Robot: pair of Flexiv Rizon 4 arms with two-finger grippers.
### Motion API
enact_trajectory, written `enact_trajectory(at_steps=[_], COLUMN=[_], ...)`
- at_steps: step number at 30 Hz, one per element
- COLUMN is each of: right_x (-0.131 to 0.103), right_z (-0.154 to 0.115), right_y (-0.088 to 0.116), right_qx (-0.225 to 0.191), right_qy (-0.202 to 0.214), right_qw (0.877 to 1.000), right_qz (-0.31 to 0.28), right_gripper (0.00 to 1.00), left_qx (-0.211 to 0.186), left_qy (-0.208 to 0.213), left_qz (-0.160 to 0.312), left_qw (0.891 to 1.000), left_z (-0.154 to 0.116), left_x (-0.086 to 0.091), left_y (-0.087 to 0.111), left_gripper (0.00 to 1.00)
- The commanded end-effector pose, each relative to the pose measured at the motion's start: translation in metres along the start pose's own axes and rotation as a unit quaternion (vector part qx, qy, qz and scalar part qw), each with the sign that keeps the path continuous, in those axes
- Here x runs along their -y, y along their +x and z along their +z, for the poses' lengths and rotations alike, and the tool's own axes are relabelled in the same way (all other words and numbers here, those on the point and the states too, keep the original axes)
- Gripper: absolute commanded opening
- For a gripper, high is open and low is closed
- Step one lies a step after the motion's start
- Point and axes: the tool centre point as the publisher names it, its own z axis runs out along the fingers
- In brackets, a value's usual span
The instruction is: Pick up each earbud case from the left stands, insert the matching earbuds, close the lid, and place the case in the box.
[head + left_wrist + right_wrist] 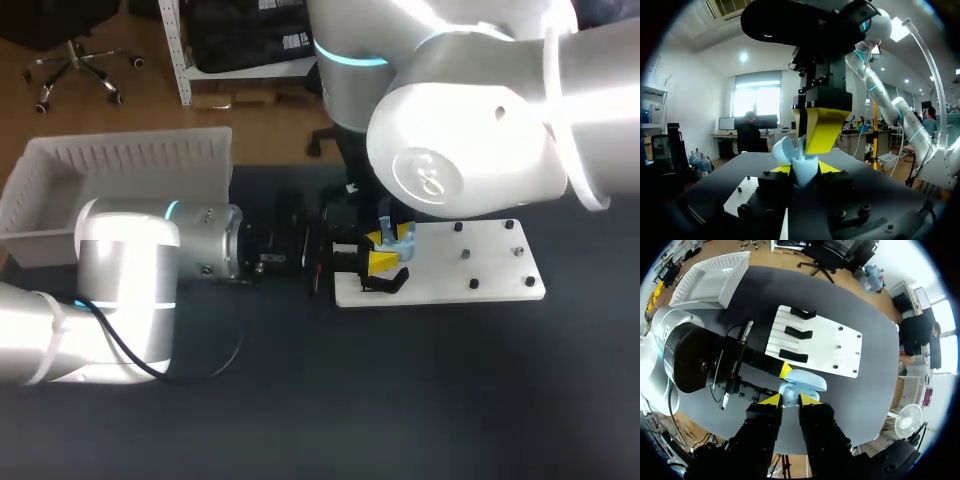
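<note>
White board lies on the dark table right of centre in the head view, small black pegs dotting its right half. Three black stands sit in a row along the board's edge nearer the left arm, as the right wrist view shows. The right arm fills the upper right of the head view, and the dark grippers hide the board's far left corner. The left arm covers the lower left and overlaps the near edge of the box, a white slatted one in the upper left, well apart from the board.

The pale blue case is up in the air, well above the table. The left gripper holds it, a yellow tip pressed to each side. Its lid stands open and tilted back; what lies inside is hidden. The right gripper hangs directly over the open case, touching or nearly touching it, and I cannot tell whether it grips anything
</note>
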Motion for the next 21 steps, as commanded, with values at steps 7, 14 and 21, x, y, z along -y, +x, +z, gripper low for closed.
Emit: enact_trajectory(at_steps=[7,14,21], right_x=[0.006,0.044,0.080], right_z=[-0.024,-0.030,-0.020], right_y=[0.005,-0.012,-0.037], right_qx=[0.019,0.030,0.012], right_qy=[-0.012,-0.020,-0.056], right_qw=[1.000,0.992,0.968], right_qz=[0.006,0.119,0.245], right_gripper=[0.87,1.00,1.00], left_qx=[-0.001,-0.001,-0.001], left_qy=[0.001,0.001,0.001], left_qz=[-0.001,-0.001,-0.001], left_qw=[1.000,1.000,1.000], left_z=[0.000,0.000,0.000], left_x=[0.000,0.000,0.000], left_y=[0.000,0.000,0.000], left_gripper=[0.00,0.00,0.00])
